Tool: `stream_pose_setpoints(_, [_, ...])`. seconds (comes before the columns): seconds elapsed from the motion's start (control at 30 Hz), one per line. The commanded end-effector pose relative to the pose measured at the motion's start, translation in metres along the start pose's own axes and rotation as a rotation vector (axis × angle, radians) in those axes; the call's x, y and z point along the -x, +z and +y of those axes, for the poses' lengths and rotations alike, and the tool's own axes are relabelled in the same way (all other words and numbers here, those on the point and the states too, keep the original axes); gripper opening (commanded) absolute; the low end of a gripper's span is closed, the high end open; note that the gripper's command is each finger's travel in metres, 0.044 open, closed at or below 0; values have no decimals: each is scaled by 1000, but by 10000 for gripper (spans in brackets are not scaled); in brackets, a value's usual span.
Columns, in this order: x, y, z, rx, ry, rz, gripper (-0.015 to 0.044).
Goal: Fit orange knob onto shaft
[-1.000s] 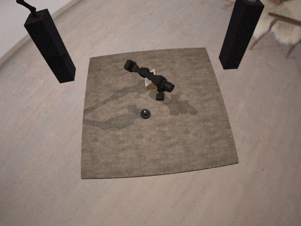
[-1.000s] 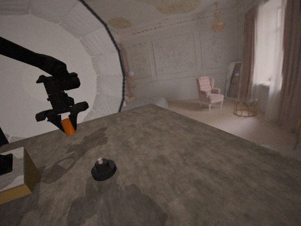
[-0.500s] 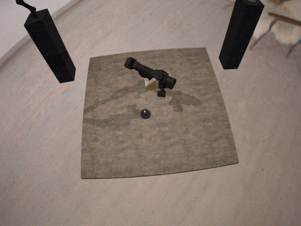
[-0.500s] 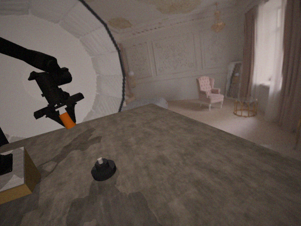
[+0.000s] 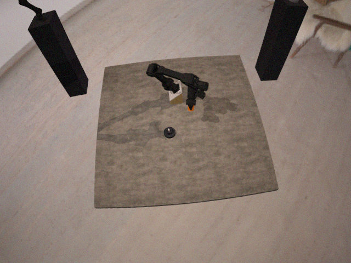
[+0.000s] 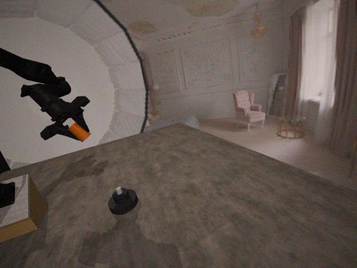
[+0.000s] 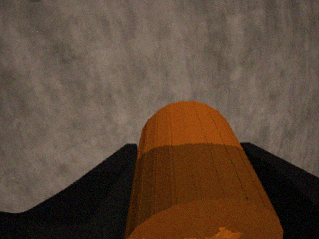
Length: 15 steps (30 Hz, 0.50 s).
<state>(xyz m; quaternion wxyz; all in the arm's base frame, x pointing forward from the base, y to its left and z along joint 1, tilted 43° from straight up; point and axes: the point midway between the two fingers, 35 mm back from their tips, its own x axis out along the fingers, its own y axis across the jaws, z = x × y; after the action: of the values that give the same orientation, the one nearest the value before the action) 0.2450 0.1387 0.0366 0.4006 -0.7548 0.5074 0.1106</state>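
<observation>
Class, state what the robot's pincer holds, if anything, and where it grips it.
The black pincer holds the orange cylindrical knob by its opposite curved sides.
</observation>
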Motion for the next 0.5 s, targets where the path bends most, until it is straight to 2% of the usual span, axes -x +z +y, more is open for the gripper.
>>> stream_pose_setpoints(0.0, [8,4,-4,-1,-100,2,0])
stream_pose_setpoints(0.47, [33,19,-17,0,-401,0,0])
